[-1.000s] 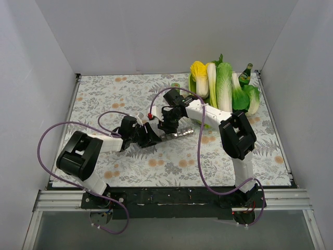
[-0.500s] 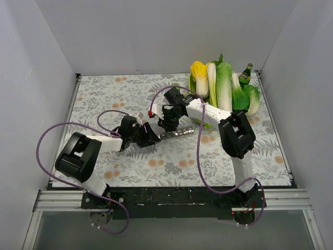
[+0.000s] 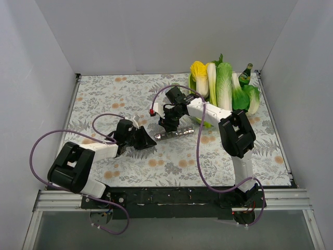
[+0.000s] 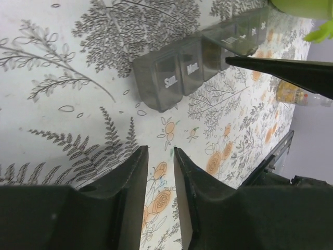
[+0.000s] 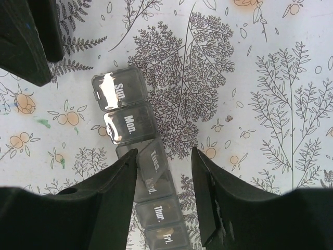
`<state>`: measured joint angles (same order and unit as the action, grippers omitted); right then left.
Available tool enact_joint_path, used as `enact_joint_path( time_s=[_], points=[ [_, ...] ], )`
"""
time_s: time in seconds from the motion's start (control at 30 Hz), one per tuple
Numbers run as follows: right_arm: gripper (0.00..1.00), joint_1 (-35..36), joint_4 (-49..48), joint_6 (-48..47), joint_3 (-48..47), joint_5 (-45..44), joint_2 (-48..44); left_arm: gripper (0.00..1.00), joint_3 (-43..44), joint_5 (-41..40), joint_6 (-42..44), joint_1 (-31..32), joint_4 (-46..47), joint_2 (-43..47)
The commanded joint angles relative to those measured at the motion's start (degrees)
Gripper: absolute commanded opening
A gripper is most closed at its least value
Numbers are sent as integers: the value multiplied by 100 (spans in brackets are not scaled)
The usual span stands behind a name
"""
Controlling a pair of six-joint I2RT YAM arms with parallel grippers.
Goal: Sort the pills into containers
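Note:
The containers are a smoky-grey strip of day-labelled compartments (image 3: 176,133) lying on the flowered cloth at mid-table, also in the right wrist view (image 5: 136,156) and the left wrist view (image 4: 177,75). The Tues lid (image 5: 154,162) is tilted up; Sun and Mon are closed. My right gripper (image 3: 167,125) (image 5: 164,155) is open just above the strip, around Tues, its left finger at the lid's edge. My left gripper (image 3: 149,141) (image 4: 160,155) stands a little left of the Sun end, its jaws a narrow gap apart with nothing between. No loose pills show clearly.
Toy cabbages (image 3: 223,86) and a green bottle (image 3: 245,74) stand at the back right. A lime-green object (image 3: 202,121) lies under the right arm. A small yellowish bottle (image 4: 292,92) lies beyond the strip. White walls close in the sides and back.
My left gripper has drawn back to the left, away from the Sun end of the strip. My right gripper stays over the strip, shifted slightly.

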<state>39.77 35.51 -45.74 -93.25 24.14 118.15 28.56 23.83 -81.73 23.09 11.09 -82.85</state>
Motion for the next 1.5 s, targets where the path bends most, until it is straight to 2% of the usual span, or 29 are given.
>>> enact_joint_path(
  time_s=[0.0,0.37,0.67,1.03,1.2,1.33,1.47],
  points=[
    [53,-31,-17,118,-211,196,-64,23,176,560,-185,-33,657,-257],
    [52,-83,-44,170,-202,223,-37,17,748,1018,-431,-42,1202,-996],
    [52,-118,-53,197,-211,170,-20,16,1134,895,-466,-42,1097,-1760],
    [51,-224,-17,223,-343,126,15,16,1135,816,-440,-59,1009,-1692],
    [49,-268,-61,293,-360,82,15,23,1135,807,-370,-112,1079,-1296],
    [45,-268,-105,337,-360,38,42,38,1152,711,-151,-182,1009,-1023],
    [39,-268,-132,372,-404,21,77,45,1108,587,183,-244,886,-786]
  ],
)
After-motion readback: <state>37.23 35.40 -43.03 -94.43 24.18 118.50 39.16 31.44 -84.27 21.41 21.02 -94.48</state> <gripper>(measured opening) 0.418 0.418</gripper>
